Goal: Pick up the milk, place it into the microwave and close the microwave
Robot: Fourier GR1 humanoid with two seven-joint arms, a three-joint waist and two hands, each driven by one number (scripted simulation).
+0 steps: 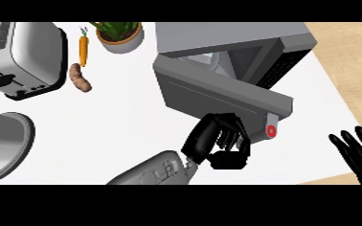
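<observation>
The grey microwave (233, 38) stands at the back right of the counter. Its door (219, 93) is swung partly open toward me, with a red button (271, 131) near its free end. My left hand (216, 141) reaches in from below and rests against the door's outer face near that end, fingers relaxed and holding nothing. In the gap behind the door a pale shape (212, 60) shows inside the cavity; I cannot tell whether it is the milk. My right hand (348, 147) rests open at the right edge, fingers up.
A toaster (28, 60) stands at the back left, with a carrot (83, 50) and a sweet potato (81, 78) beside it. A potted plant (120, 36) sits behind them. A round metal pan (14, 141) lies at the left edge. The counter's right edge runs close to the microwave.
</observation>
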